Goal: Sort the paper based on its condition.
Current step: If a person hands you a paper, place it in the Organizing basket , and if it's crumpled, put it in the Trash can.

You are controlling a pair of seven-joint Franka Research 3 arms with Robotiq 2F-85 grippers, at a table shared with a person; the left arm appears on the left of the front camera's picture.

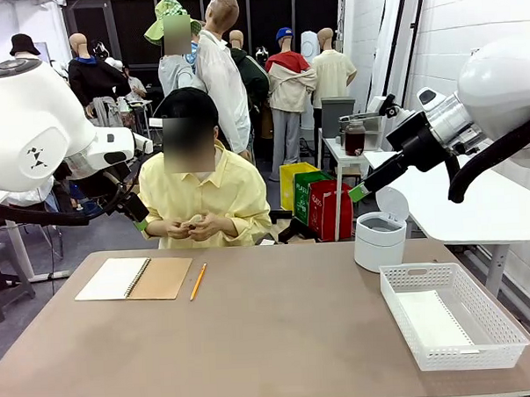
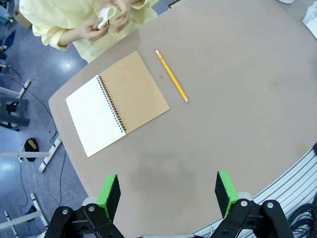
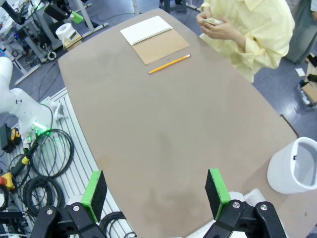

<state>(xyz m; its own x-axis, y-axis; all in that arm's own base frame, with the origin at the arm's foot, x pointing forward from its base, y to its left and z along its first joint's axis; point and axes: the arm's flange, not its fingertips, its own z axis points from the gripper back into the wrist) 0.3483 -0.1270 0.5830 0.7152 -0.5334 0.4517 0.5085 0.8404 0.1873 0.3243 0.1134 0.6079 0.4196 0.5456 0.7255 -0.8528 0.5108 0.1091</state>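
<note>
Left end effector (image 2: 167, 191) and right end effector (image 3: 154, 193) hover wide, empty, seemingly awaiting the paper wad (image 2: 105, 15) in hands (image 1: 192, 228) beyond.

Front view, here we go: the notebook (image 1: 134, 279) lies at centre left of the frame on the surface (image 1: 280, 338), with a pencil (image 1: 198, 280) just beside it on its right. Over on the right, a bin (image 1: 380, 240) stands near the far edge. In front of it, at lower right, sits the basket (image 1: 474, 355), with a flat sheet of paper (image 1: 433, 319) lying in it. Behind the far edge, above the pencil, the person's hands (image 1: 180, 228) meet around a wad of paper (image 1: 196, 221), off the surface.
</note>
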